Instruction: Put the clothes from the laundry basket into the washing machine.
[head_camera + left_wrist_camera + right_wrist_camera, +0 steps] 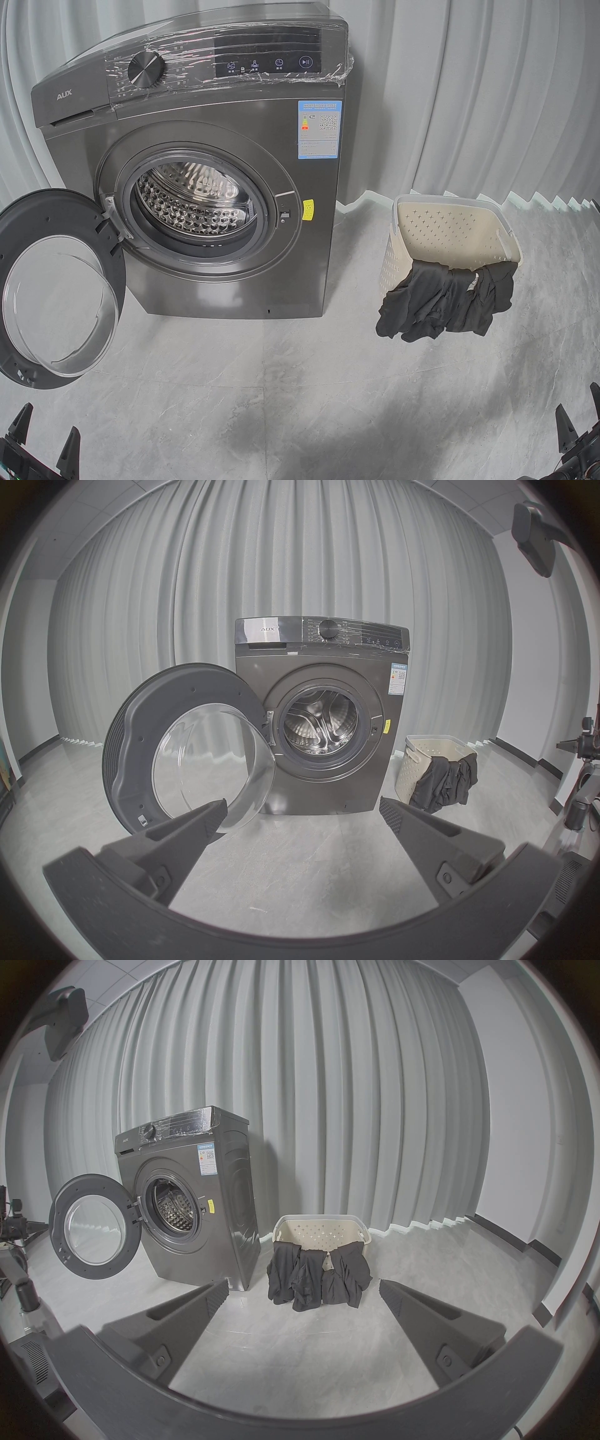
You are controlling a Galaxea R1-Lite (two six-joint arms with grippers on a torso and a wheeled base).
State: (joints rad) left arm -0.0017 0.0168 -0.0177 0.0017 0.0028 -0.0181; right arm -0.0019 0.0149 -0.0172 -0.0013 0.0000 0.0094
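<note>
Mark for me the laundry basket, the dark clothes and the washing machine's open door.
laundry basket (450,234), head view, on its perforated inner back wall.
dark clothes (444,300), head view, on the fabric draped over the basket's front rim.
open door (59,306), head view, on its round glass window.

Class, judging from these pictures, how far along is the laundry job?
Done: the washing machine door stands open, drum empty. In hand: nothing; left gripper and right gripper have open jaws. Left: the dark clothes hang over the laundry basket rim.
</note>
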